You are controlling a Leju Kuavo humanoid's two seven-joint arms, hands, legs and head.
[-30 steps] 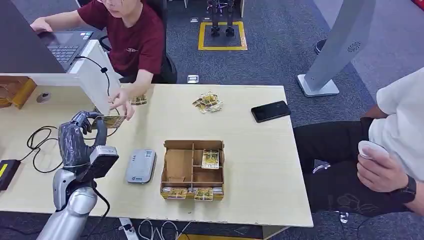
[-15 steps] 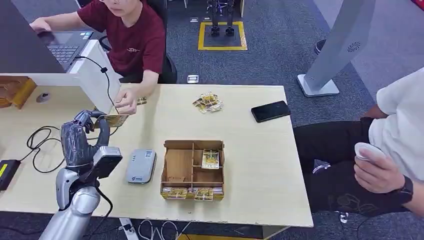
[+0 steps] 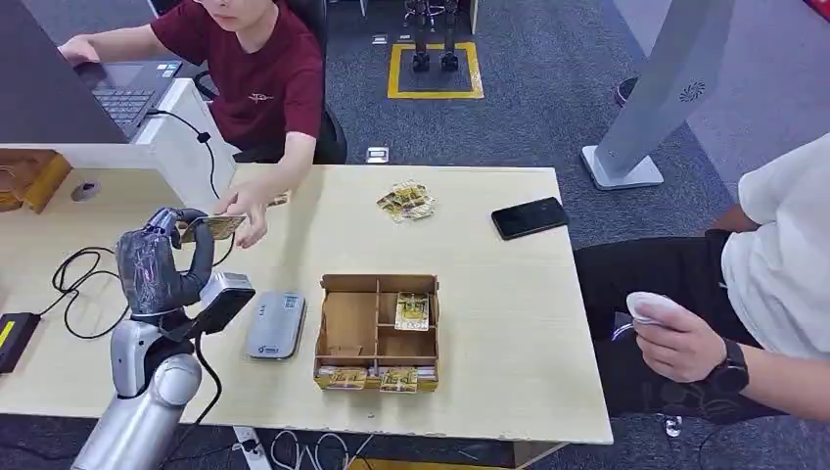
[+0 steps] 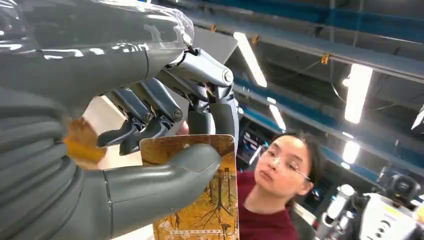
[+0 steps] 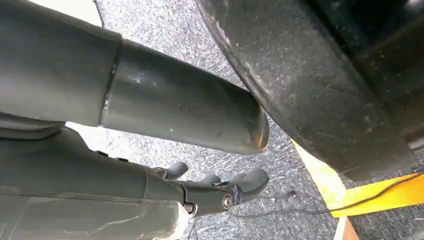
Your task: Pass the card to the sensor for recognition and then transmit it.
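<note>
The left robot hand point(image 3: 161, 264) is raised above the left part of the surface point(image 3: 509, 333), and it holds the card point(image 3: 212, 227) pinched between its thumb point(image 4: 165, 175) and its dark fingers point(image 4: 220, 107). The card sticks out past the fingertips toward the far side of the surface. A person in a dark red shirt point(image 3: 259, 78) sits there, and that person's hand point(image 3: 245, 204) is right at the far end of the card; whether it actually touches the card, I cannot tell.

From the left wrist view the card point(image 4: 210, 200) is golden yellow with a dark tree drawing and a line of small print near one edge, too small to read.

The grey sensor point(image 3: 276, 325) lies flat on the surface just beside the left arm, nearer the robot than the card and apart from it. It carries a small label and logo that I cannot read. Next to it sits a cardboard box point(image 3: 378, 333) with compartments, one holding a yellow card. More cards point(image 3: 406, 201) lie loose on the far side, and a black phone point(image 3: 530, 217) is near them.

The right robot hand point(image 5: 220, 187) hangs over grey carpet point(image 5: 200, 65) with its fingers slightly curled and nothing in them.
</note>
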